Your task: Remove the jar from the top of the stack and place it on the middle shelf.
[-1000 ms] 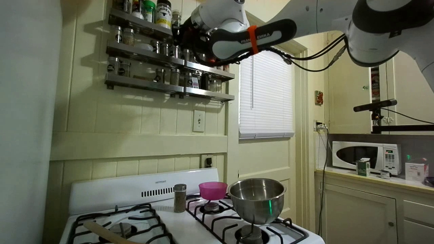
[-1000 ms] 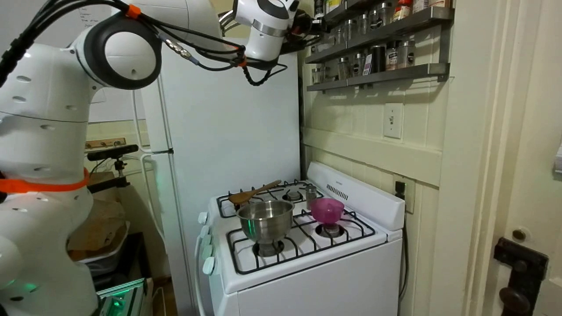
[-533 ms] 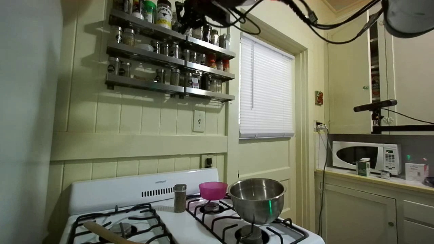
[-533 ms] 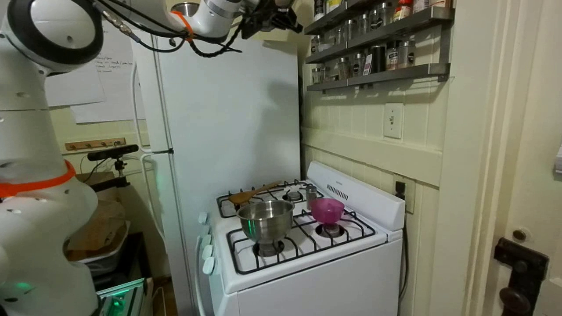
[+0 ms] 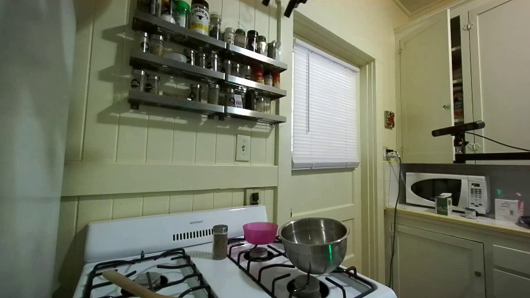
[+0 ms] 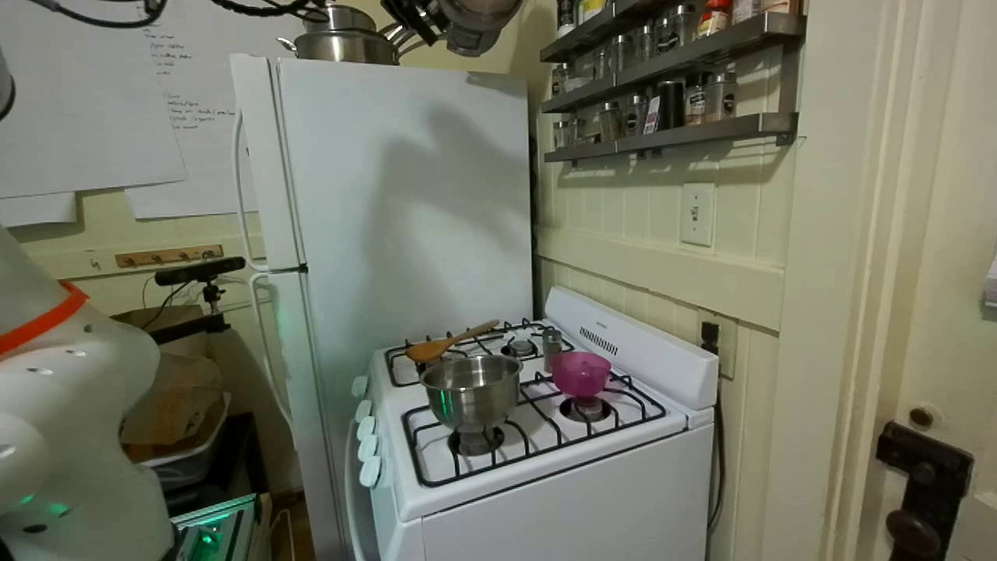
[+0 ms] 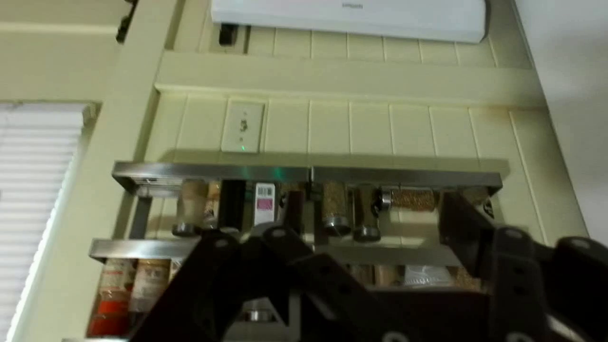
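Note:
In the wrist view, upside down here, my gripper stands open, with only the rack some way off in its gap. Its fingertips poke in at the top edge of an exterior view, away from the wall. The middle shelf is the second of three steel-railed tiers and bears several small jars with dark or silvery caps; it also shows as the middle shelf. Which of these, if any, is the jar, I cannot tell. On the stove stands the stack, a thin greyish upright column under a dark cap; it looks like one jar.
A pink bowl and a steel pot sit on the burners, a wooden spoon near them. The fridge flanks the rack. One jar lies sideways on the bottom shelf. Taller bottles line the top tier.
The arm has pulled back from the rack, uncovering the jars on its right half. It has nearly left one exterior view. Things on the stove have stayed put.

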You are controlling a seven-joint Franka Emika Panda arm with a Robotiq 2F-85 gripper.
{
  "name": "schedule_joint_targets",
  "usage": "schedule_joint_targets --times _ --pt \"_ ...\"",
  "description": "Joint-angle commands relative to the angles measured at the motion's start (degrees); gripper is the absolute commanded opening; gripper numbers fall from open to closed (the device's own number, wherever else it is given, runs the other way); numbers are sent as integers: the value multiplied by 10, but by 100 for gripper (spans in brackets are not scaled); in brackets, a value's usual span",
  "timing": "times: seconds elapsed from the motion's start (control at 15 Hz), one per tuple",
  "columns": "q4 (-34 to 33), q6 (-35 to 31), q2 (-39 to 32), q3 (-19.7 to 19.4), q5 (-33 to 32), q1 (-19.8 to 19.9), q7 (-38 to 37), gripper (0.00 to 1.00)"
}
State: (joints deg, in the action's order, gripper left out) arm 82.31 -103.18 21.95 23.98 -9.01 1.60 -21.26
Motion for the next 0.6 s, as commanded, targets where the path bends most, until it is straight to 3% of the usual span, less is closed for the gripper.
schedule_joint_targets --times 0.0,0.2,0.27,0.53 --pt "139 7 114 -69 70 -15 -23 100" --pt "227 8 166 -98 51 -10 -65 100" --pt "144 16 116 -84 41 -13 -38 100" --pt "206 16 148 -96 44 -8 -53 100"
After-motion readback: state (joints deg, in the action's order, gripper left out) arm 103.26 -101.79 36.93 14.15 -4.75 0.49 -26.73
